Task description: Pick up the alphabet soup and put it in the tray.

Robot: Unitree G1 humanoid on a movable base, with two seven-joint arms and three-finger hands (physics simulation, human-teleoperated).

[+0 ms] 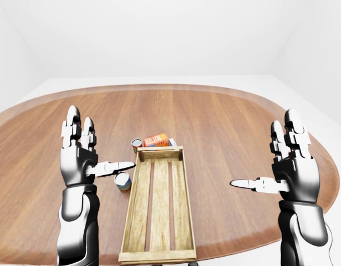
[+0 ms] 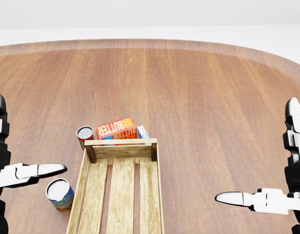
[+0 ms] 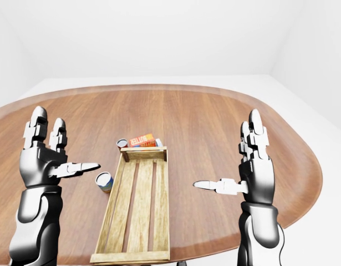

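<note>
Soup can (image 2: 60,193) stands just below the left hand (image 1: 80,157), whose fingers are spread, empty

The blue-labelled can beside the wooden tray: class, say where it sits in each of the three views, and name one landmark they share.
Left-eye view: blue-labelled can left of centre, below the left hand's thumb.
Head view: lower left.
Right-eye view: left of centre.
Shared landmark: wooden tray, with the can just beyond its left rail.
</note>
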